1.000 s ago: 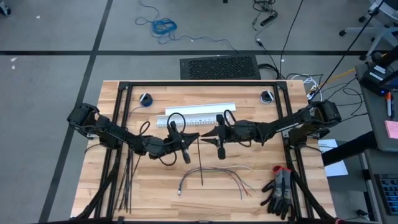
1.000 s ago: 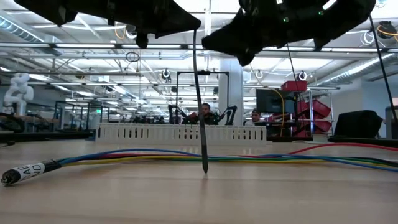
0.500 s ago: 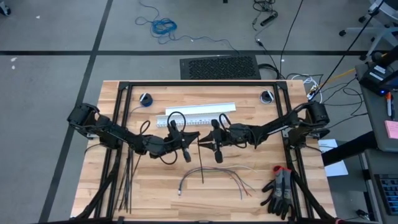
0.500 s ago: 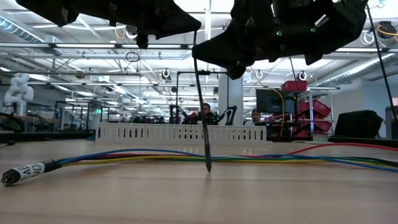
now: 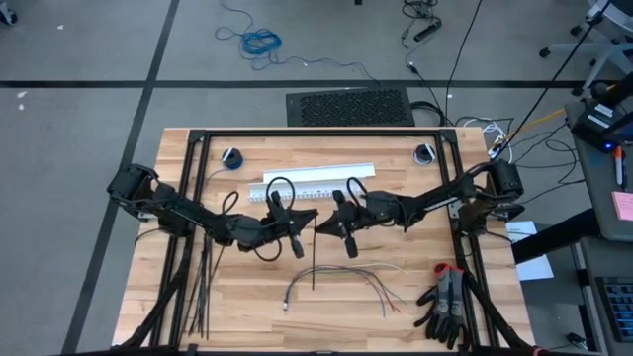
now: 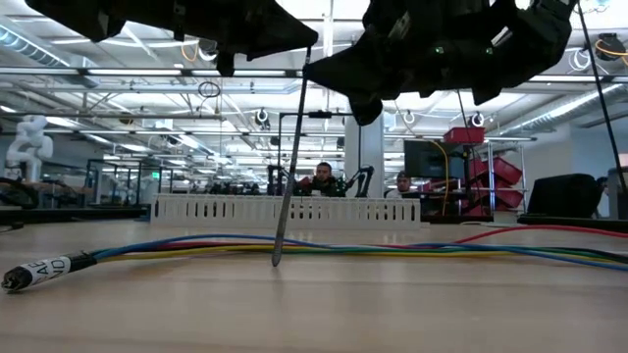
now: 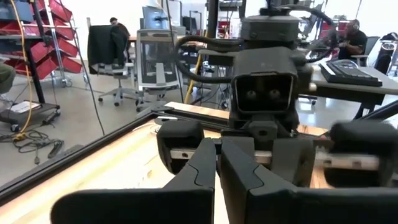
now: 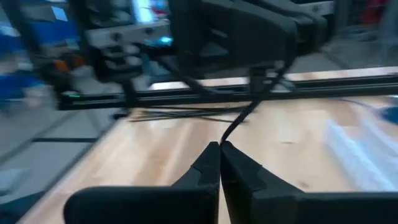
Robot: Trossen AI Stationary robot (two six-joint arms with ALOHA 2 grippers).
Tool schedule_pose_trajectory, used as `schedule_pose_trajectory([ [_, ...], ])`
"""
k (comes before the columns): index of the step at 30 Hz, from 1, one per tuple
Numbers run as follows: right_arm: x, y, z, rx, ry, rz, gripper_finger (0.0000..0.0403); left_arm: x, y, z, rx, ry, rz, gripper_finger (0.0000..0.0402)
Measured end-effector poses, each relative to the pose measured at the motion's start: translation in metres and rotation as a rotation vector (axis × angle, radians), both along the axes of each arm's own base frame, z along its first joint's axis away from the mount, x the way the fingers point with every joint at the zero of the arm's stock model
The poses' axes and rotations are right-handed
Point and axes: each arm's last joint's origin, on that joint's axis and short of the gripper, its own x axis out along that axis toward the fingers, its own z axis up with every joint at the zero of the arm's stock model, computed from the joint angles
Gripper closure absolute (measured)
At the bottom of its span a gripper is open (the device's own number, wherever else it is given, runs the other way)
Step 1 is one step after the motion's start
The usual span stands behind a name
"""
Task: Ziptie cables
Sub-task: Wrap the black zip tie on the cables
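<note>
Since a sec ago your right gripper [image 5: 322, 225] slid toward 6 o'clock, and the ziptie [image 6: 286, 176] is now tilting instead of hanging straight. Both grippers are pinching it shut btw, left gripper [image 5: 309, 218] up top. Cables [image 5: 341, 277] are lying loose at 6 o'clock, nothing's looped yet. Spare zipties [image 5: 201, 292] near 8. Wooden table [image 5: 247, 297], busy lab w/ ppl behind.
</note>
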Motion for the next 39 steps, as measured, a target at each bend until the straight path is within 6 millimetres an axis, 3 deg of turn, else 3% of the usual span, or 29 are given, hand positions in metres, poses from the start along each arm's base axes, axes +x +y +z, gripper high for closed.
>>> schedule_pose_trajectory([
  [4, -0.001, -0.012, 0.001, 0.079, 0.016, 0.151, 0.0403, 0.0, -0.005, 0.004, 0.107, 0.002, -0.075, 0.0379],
  [10, -0.005, -0.028, -0.002, 0.166, 0.066, 0.354, 0.0403, -0.01, -0.018, 0.025, 0.272, -0.086, -0.132, 0.0338],
  [15, -0.011, -0.024, 0.002, 0.18, 0.052, 0.647, 0.0403, -0.019, -0.028, 0.028, 0.355, -0.04, -0.226, 0.0304],
  [18, -0.015, -0.014, 0.002, 0.149, 0.026, 0.819, 0.0403, -0.017, -0.033, 0.023, 0.411, -0.032, -0.458, 0.0298],
  [22, -0.019, 0.001, 0.002, 0.108, -0.016, 1.026, 0.0403, -0.006, -0.031, 0.013, 0.453, -0.089, -0.717, 0.0296],
  [26, -0.023, 0.016, 0.002, 0.063, -0.071, 1.168, 0.0403, 0.012, -0.021, 0.007, 0.463, -0.163, -0.715, 0.0296],
  [34, -0.024, 0.019, -0.002, 0.059, -0.063, 1.183, 0.0403, 0.076, -0.013, -0.002, 0.406, -0.191, -0.838, 0.0296],
  [39, -0.029, 0.019, -0.009, 0.067, -0.053, 1.243, 0.0403, 0.089, -0.009, -0.003, 0.347, -0.165, -0.925, 0.0296],
])
